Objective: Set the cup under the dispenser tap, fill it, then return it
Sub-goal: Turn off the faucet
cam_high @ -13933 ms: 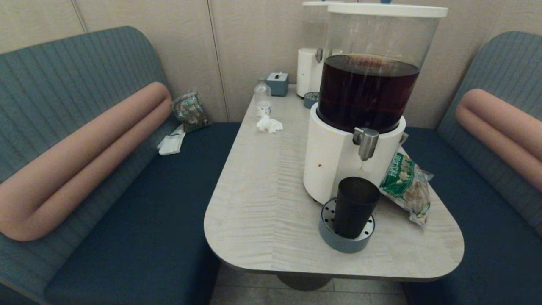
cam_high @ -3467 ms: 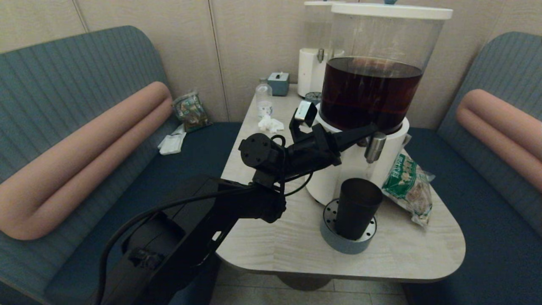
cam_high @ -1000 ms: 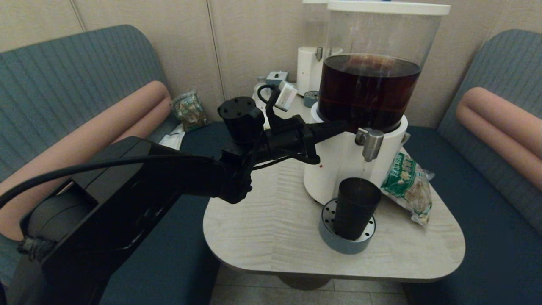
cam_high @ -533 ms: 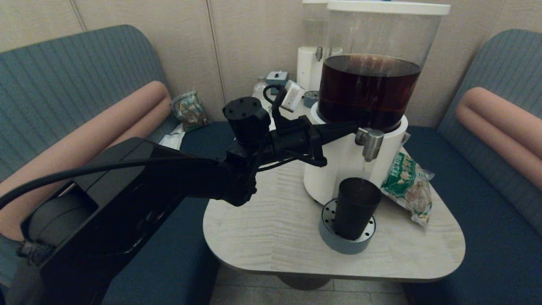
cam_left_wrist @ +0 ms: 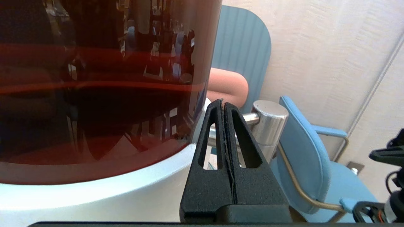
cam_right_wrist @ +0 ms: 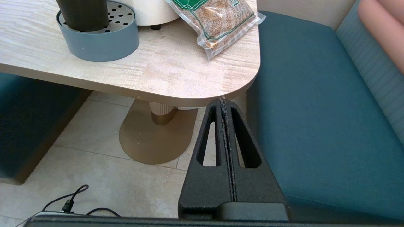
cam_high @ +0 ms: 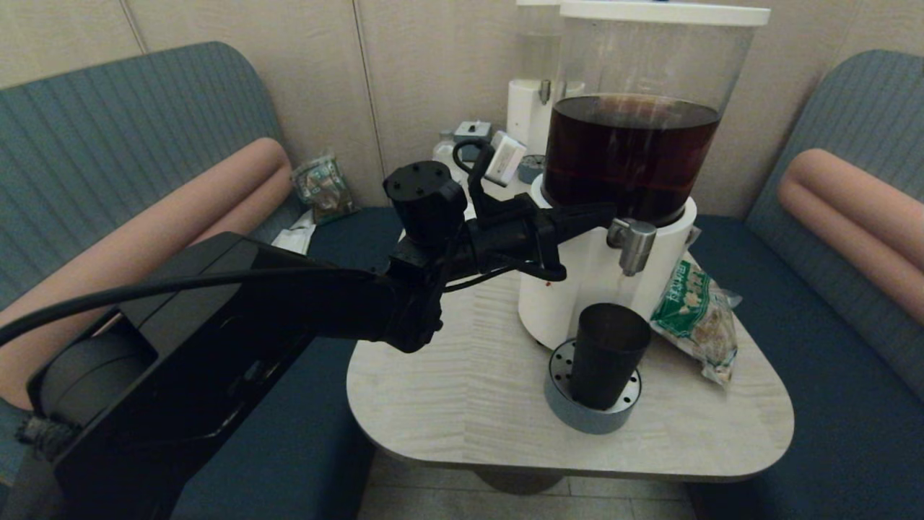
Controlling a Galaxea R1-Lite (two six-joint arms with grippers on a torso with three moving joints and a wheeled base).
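Observation:
The dark tapered cup stands upright on the grey round drip tray, straight below the brushed-steel dispenser tap of the big dispenser with dark brown liquid. My left gripper is shut and empty, its tips just left of the tap. In the left wrist view the same gripper points at the tap beside the tank. My right gripper is shut, parked low beside the table's near right corner, with the cup's base at the frame's top.
A green snack bag lies right of the dispenser. A smaller clear-liquid dispenser, a small grey box and a bottle stand at the table's far end. Blue benches with pink bolsters flank the table.
Within the last second my left gripper has moved right, closing on the tap. The thin stream that fell from the tap into the cup no longer shows.

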